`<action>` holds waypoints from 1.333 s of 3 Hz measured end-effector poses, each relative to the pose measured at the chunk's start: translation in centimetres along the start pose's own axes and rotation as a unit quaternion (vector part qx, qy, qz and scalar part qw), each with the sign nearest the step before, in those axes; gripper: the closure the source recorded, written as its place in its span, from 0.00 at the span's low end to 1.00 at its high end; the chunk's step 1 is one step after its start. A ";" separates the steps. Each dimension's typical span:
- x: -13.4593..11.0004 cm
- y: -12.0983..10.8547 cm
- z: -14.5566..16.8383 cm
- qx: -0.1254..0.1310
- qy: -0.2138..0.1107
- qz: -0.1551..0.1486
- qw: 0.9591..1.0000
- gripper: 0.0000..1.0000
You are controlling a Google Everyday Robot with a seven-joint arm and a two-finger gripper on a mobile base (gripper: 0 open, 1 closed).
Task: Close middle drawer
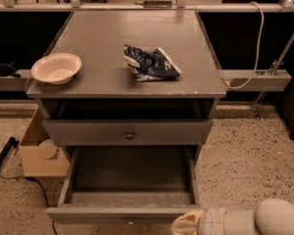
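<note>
1. The middle drawer (122, 213) stands pulled far out at 6 o'clock, its bare inside showing and its front at the bottom edge of the view. The closing push looks not yet begun.
2. The hand (186, 225) sits low at 5 o'clock, just beside the right end of that drawer's front. It is pressed together, but I cannot tell whether it touches the front.
3. Next, I judge, the hand needs to meet the flat front squarely and push straight toward 12 o'clock, near the small round knob (131, 223), so the drawer does not skew.
4. The cabinet is flat grey painted wood with square edges. The drawer above (88, 131) has a like plain front.
5. On the counter (108, 43), a smooth round cream bowl (56, 68) sits at 10 o'clock and a crumpled blue snack bag (151, 62) near the centre.
</note>
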State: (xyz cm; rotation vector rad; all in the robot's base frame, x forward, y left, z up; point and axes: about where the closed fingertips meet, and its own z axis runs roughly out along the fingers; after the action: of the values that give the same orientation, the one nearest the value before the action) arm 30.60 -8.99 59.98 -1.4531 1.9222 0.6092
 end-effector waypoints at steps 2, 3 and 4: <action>1.3 -2.3 5.4 0.041 -0.041 0.009 0.998 1.00; 2.3 -2.6 7.7 0.048 -0.054 0.016 0.997 1.00; 2.5 -2.5 6.9 0.053 -0.017 0.003 0.998 1.00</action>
State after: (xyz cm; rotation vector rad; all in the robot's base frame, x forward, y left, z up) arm 34.08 -6.53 53.46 -1.3636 1.9031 0.5243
